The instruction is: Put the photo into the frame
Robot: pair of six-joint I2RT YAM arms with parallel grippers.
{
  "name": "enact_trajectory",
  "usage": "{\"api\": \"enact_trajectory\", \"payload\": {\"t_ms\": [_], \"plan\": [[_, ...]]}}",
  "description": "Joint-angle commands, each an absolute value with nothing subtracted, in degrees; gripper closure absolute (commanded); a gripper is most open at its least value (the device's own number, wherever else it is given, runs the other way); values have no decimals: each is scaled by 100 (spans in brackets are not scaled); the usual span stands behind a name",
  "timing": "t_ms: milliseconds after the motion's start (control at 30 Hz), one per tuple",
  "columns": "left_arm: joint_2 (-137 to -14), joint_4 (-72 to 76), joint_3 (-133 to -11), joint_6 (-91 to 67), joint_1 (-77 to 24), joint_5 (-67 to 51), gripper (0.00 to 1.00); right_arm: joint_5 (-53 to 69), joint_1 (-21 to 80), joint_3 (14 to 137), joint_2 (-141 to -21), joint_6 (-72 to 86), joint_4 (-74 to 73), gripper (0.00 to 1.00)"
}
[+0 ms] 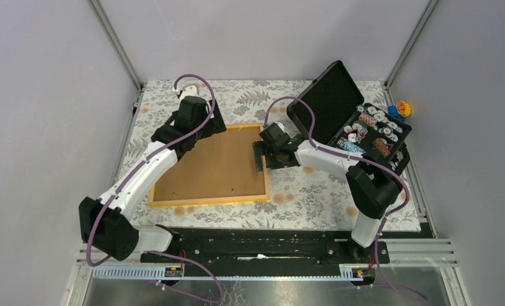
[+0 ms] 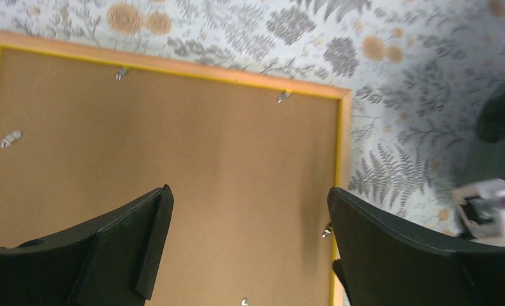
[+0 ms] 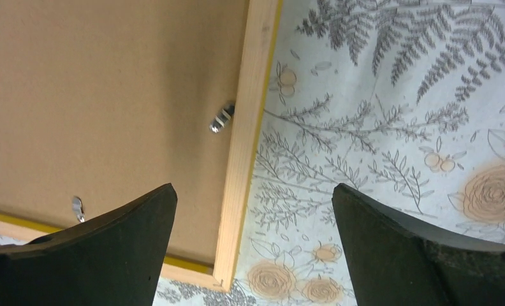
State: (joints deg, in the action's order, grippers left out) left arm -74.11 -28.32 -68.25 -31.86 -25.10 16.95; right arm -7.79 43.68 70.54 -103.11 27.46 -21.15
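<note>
From above, the frame (image 1: 208,201) lies flat on the flowered desk (image 1: 314,191) between my two arms, its brown backing board (image 1: 212,162) facing up; a black case (image 1: 329,105) stands open to its right. Through the left wrist camera, my left jaws stand wide apart and hold nothing, over the board near one side of the frame (image 2: 342,146). Through the right wrist camera, my right jaws gape wide and empty above a corner of the frame (image 3: 243,159), near a metal clip (image 3: 220,119)
</note>
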Motion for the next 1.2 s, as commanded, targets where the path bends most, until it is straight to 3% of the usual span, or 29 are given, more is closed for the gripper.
{"api": "enact_trajectory", "payload": {"t_ms": [0, 400, 500, 667, 867, 1167], "plan": [[-7588, -3131, -7089, -3488, -2357, 1443, 1, -636, 4404, 6749, -9734, 2892, -2069, 0], [-7708, -2843, -6893, -3710, -2322, 1439, 1, -1256, 4438, 5943, -8380, 3313, -1931, 0], [-7551, -2796, -6801, -3564, -2327, 1550, 1, -1754, 4439, 5997, -8544, 3438, -2123, 0], [-7282, -2625, -6785, -3194, -2322, 1811, 1, -647, 4438, 6224, -9213, 3335, -1634, 0], [-7175, -2416, -6961, -2784, -2329, 1855, 1, 324, 4530, 6892, -10339, 4717, -1447, 0], [-6639, -1809, -6509, -2344, -2361, 2175, 1, -379, 4742, 7594, -11082, 5533, -1902, 0]]}}
